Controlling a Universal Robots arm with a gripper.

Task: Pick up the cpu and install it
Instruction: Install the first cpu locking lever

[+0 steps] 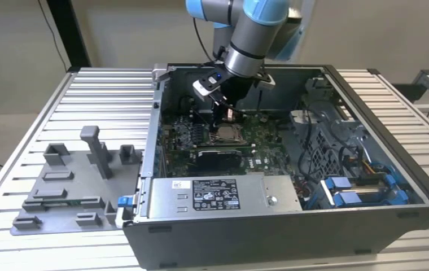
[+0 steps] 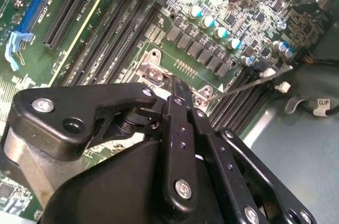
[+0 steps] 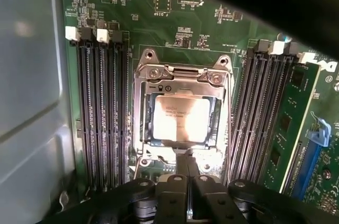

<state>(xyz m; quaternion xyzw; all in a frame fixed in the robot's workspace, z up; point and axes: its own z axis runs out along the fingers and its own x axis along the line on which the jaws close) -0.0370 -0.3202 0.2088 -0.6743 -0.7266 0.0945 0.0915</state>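
Cpu [image 3: 181, 119] (in socket [image 3: 183, 75]) lies below end effector [image 3: 186, 163].

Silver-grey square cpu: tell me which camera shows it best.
The first wrist view: the silver-grey square cpu lies flat in the metal socket frame, its top facing the camera. The exterior view shows it small, below the gripper. In the second wrist view the gripper covers the socket, leaving two frame corners.
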